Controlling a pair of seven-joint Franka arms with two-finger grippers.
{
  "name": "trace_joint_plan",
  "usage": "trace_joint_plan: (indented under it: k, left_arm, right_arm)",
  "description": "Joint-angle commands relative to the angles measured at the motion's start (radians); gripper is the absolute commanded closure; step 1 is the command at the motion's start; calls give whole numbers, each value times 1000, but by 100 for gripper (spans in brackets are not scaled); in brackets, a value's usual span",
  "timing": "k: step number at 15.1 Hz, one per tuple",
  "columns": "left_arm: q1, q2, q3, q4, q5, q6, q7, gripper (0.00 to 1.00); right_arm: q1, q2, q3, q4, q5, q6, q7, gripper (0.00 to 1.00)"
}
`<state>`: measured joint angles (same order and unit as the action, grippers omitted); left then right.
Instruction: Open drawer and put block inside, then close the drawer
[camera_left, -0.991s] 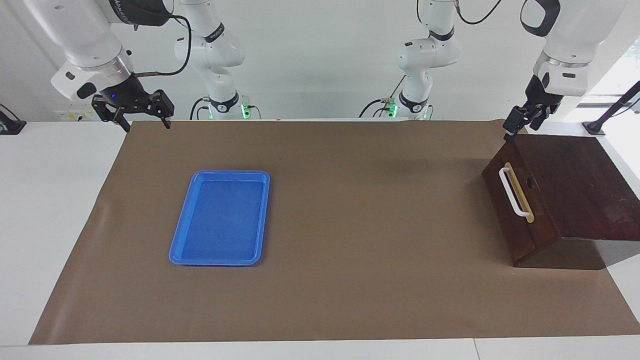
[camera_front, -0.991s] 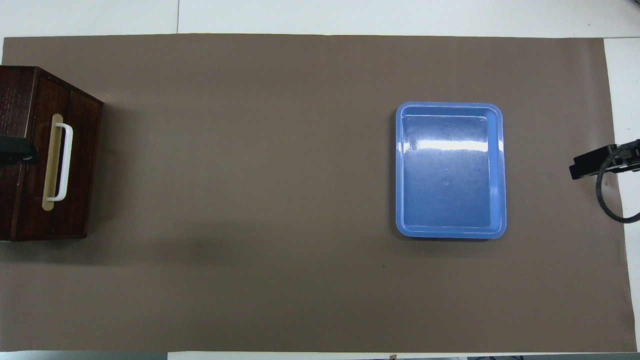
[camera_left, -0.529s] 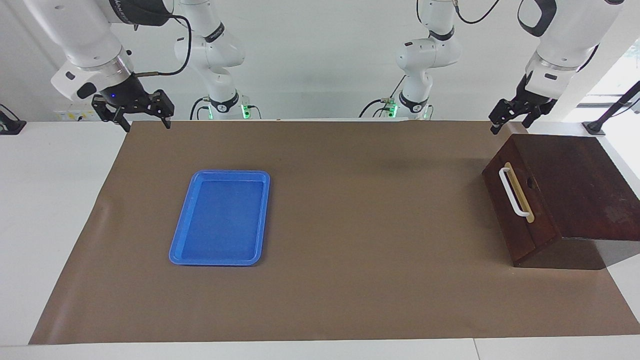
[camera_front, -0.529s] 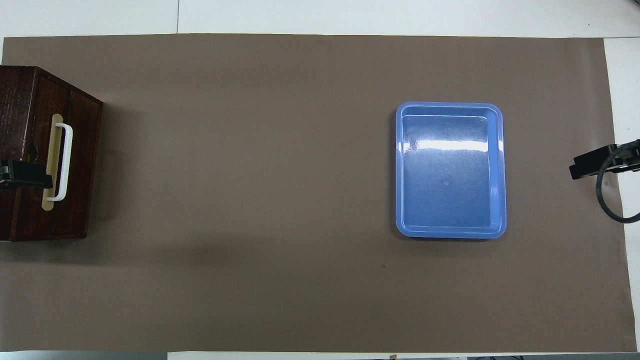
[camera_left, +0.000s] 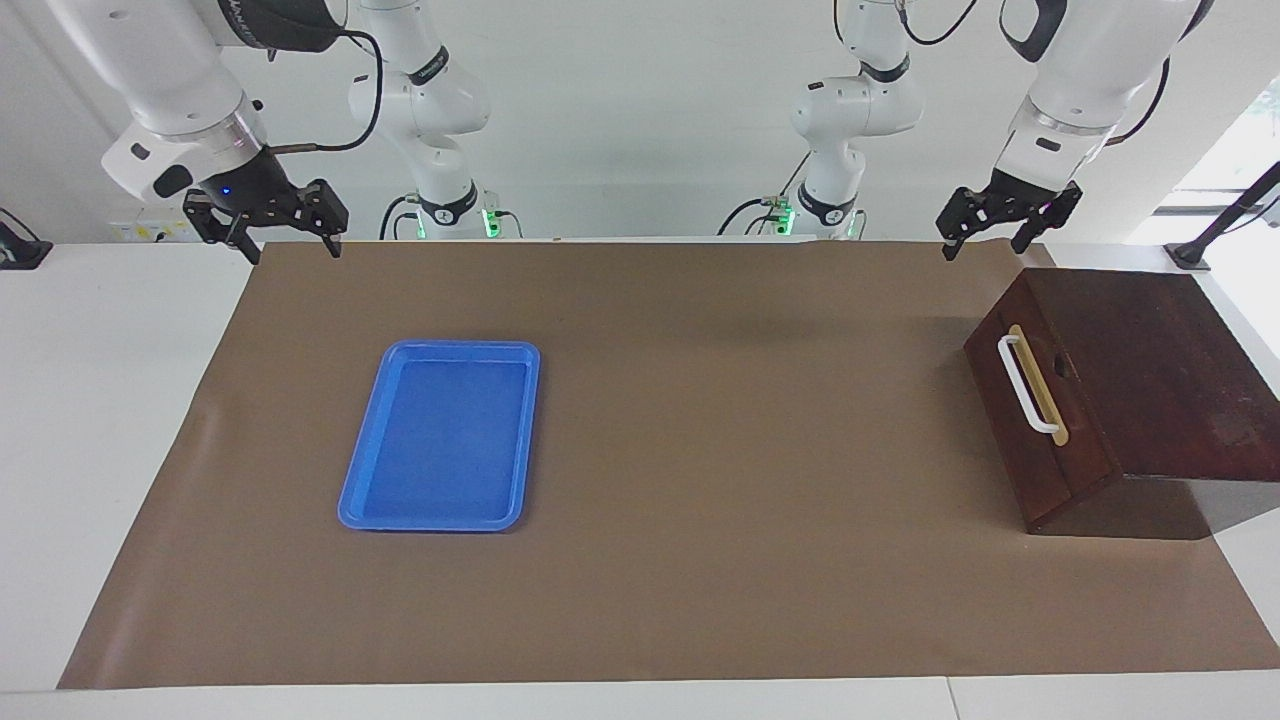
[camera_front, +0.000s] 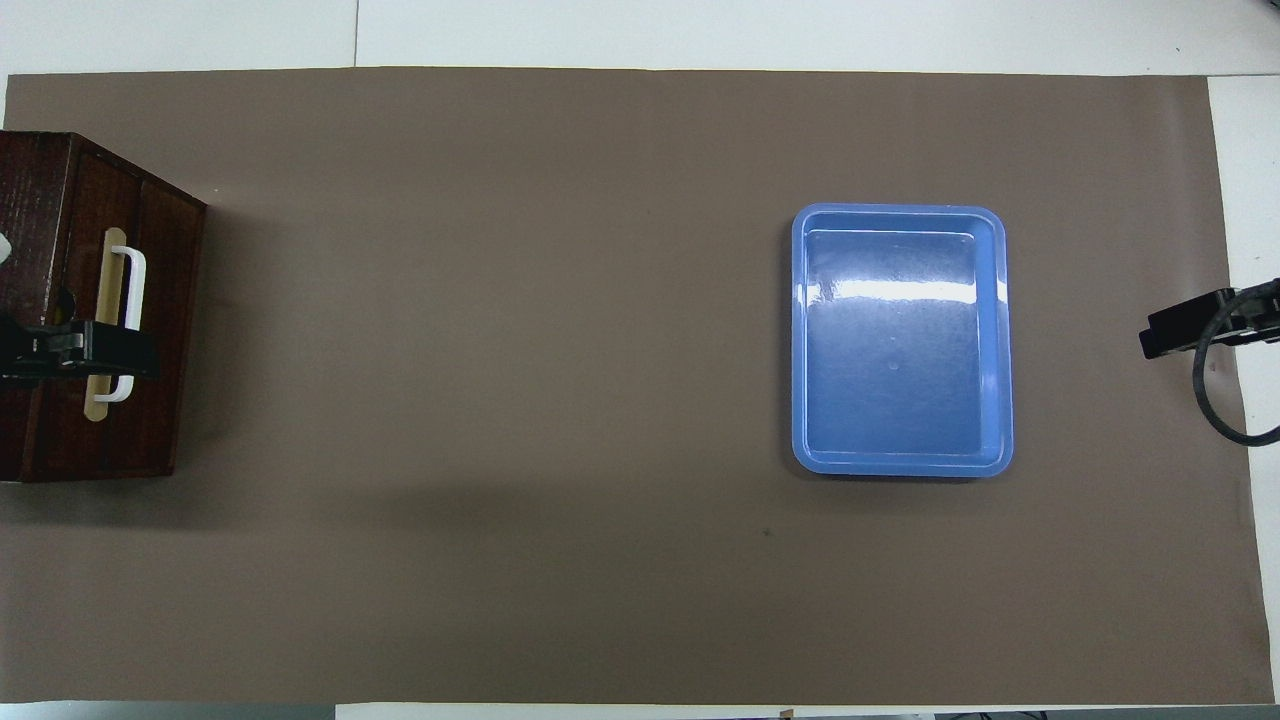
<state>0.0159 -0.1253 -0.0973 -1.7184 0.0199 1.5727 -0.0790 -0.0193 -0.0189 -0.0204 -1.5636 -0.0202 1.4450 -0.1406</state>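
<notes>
Facing view: high, toward robots. Overhead view: steeply down. Both share mat (camera_left: 700, 450).

Drawer (camera_left: 1040, 420) shut at left arm's end, tray (camera_left: 440, 435) toward right arm's end

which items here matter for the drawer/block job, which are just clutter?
Job:
- drawer, shut, white handle
- left gripper, open, raised by the box
- block: not visible in either view

Not part of it:
- blue tray, empty
- right gripper, open, waiting
</notes>
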Motion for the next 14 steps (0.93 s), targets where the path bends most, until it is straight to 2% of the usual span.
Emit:
trace_joint_plan:
  k: [1,3,4,8,10,14]
  left_arm:
    - [-10,118,4,146,-12,-33,31,0]
    - [-11,81,4,67,-14,13,83,0]
    - [-11,78,4,57,-14,10,87,0]
    - [-22,75,4,59,-14,-37,113,0]
    - [-24,75,2,59,-18,-36,172,0]
    - [-25,72,2,57,-52,-31,162,0]
  right_arm:
    - [-5,-12,5,-7,-12,-6,7,0]
    - [-5,-12,5,-7,-12,-6,7,0]
    - [-5,-12,5,-7,-12,-6,7,0]
    - [-7,-12,5,-6,-15,0,-2,0]
    - [-5,-10,5,-6,-15,-3,-42,0]
    - [-7,-12,4,-6,-14,-3,-48,0]
